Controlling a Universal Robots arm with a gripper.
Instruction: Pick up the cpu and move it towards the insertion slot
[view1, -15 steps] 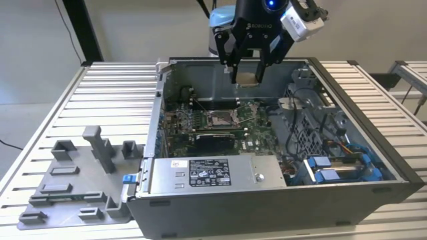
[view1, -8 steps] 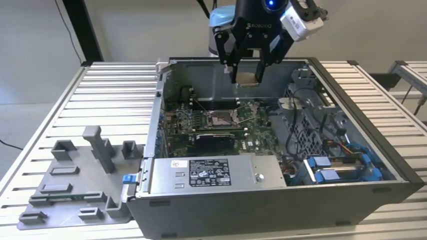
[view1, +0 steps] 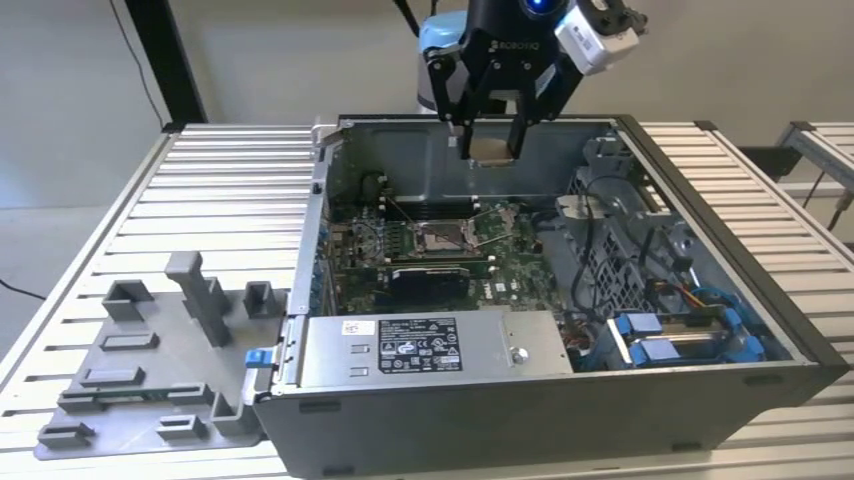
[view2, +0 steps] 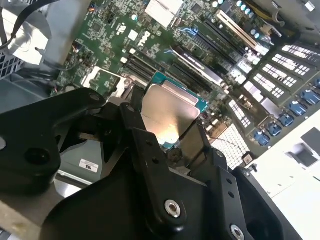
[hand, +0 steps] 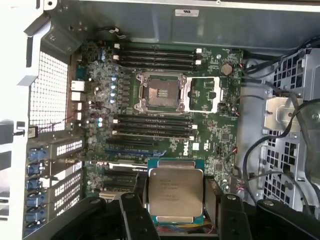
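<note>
My gripper (view1: 491, 140) hangs above the back of the open computer case (view1: 320, 200), shut on the cpu (view1: 493, 148). In both wrist views the cpu (hand: 175, 194) (view2: 168, 116) is a flat silvery square clamped by its edges between the black fingers (hand: 131, 210). The insertion slot (view1: 441, 237) lies on the green motherboard below and nearer the exterior camera than the gripper. In the first wrist view the insertion slot (hand: 160, 93) is a silver frame around a brownish pin field, with its cover plate (hand: 205, 94) swung open beside it. The cpu is well above it and off to one side.
Memory slots (hand: 152, 127) run across the board beside the socket. A power supply (view1: 414, 345) fills the case front, and blue drive carriers (view1: 681, 335) and cables (view1: 627, 230) sit at the exterior view's right. Grey plastic tray frames (view1: 160, 370) lie on the slatted table (view1: 200, 190) at the left.
</note>
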